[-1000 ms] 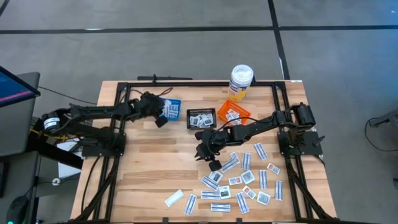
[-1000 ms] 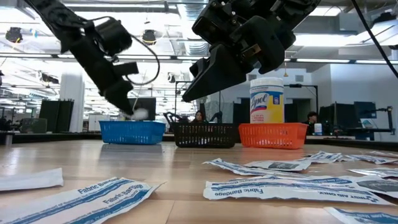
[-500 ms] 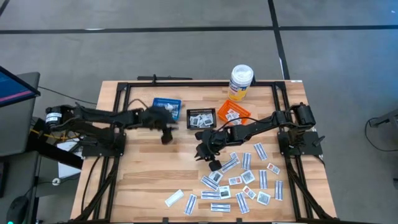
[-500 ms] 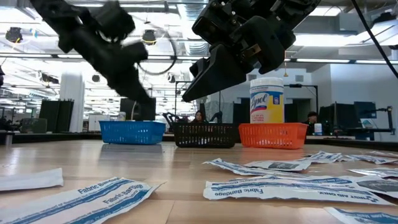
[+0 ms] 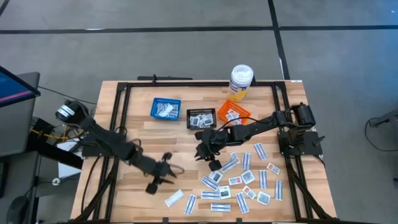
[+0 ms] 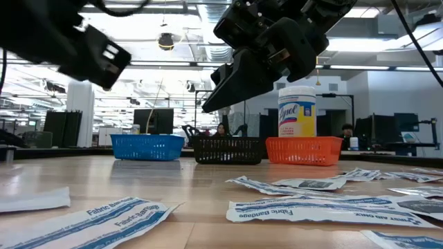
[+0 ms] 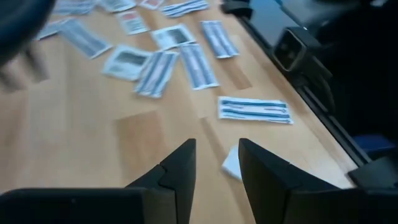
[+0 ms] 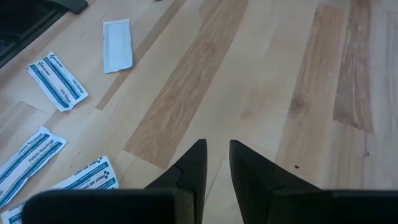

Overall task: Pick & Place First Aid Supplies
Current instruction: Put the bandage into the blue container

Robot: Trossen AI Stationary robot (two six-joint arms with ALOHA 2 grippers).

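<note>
left gripper (image 5: 166,173): fingers spread with a clear gap between them, nothing held, moving fast well above bare wood near the front of the table (image 5: 155,140). in the left wrist view the two fingertips (image 7: 185,157) frame a blank white packet (image 7: 232,163) lying just ahead of them, partly hidden behind one finger. seen from above, this packet (image 5: 173,198) lies just beside the gripper, toward the front edge, its long axis slanted relative to the table edge. just past it lie two bandage strips (image 5: 190,203) with blue print, and beyond those the main scatter of first aid supplies (image 5: 245,180).

right gripper (image 5: 200,151): fingers close together with only a narrow slit between them, nothing pinched, hanging above the table near the middle. the scatter begins just beside it on the side toward the front, so it is nearer to most of the supplies; the blank white packet lies well apart from it, visible far ahead in its wrist view (image 8: 117,45).

judgement: the left arm is the nearer one to the blank packet and the likelier to take it. the move would call for a short advance and descent, with the fingers turned across the packet's narrow width.

blue basket (image 5: 165,108), black basket (image 5: 201,117) and orange basket (image 5: 232,112) stand in a row at the far side, each already holding packets.
</note>
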